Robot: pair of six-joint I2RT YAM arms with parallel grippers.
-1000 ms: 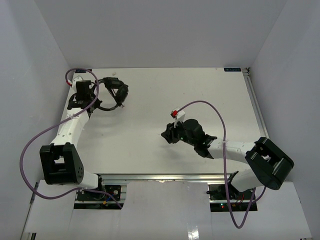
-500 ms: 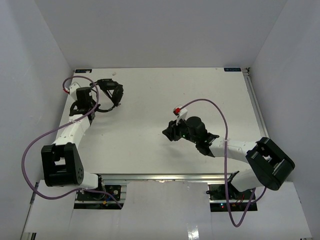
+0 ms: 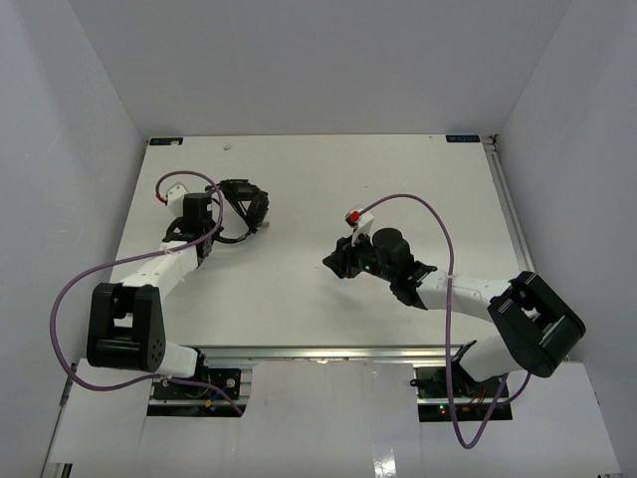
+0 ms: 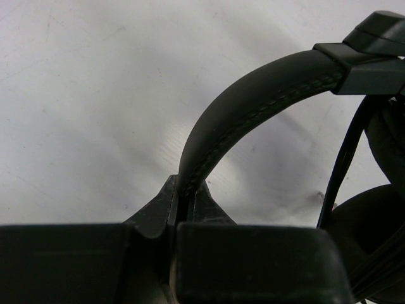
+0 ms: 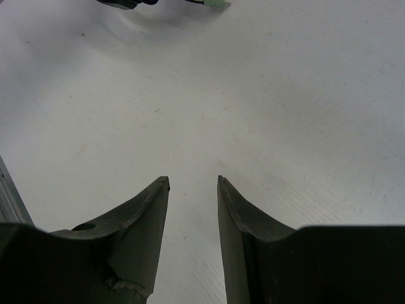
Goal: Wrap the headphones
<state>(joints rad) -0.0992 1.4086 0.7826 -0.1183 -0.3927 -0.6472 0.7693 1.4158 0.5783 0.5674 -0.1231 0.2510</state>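
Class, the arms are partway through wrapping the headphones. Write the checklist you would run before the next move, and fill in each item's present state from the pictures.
1. Left end effector grips the headband: ok, shut on it.
2. Right end effector free to take the cable: ok, open and empty.
3. Arms apart: ok, the right one is well to the right of the headphones.
4. Cable located: ok, it runs beside an earcup.
5. Plug end located: cannot tell.
6. Headphones resting on the table or lifted: cannot tell.
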